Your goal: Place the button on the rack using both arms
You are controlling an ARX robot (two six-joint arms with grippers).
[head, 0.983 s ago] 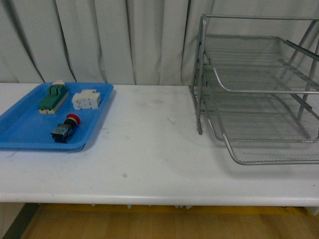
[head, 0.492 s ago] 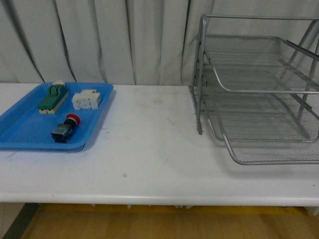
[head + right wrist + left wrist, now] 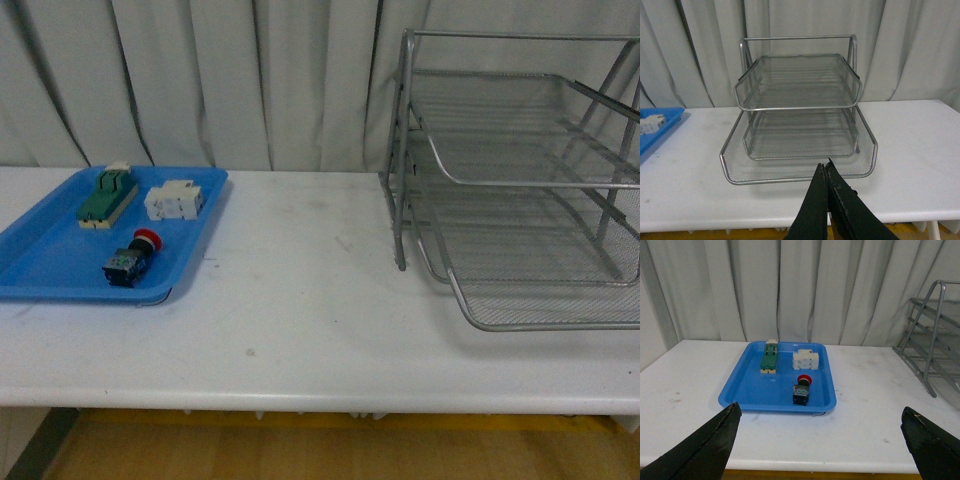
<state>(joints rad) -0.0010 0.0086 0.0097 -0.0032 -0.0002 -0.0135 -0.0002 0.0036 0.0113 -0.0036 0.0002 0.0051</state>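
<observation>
The button, red cap on a dark body, lies on its side in the blue tray at the left of the white table; it also shows in the left wrist view. The silver wire rack stands at the right and fills the right wrist view. My left gripper is open and empty, held back from the table's front edge, facing the tray. My right gripper is shut and empty, in front of the rack's lowest tier. Neither arm shows in the front view.
A green-and-beige terminal block and a white blocky component lie at the back of the tray. Grey curtains hang behind the table. Bare tabletop lies between tray and rack.
</observation>
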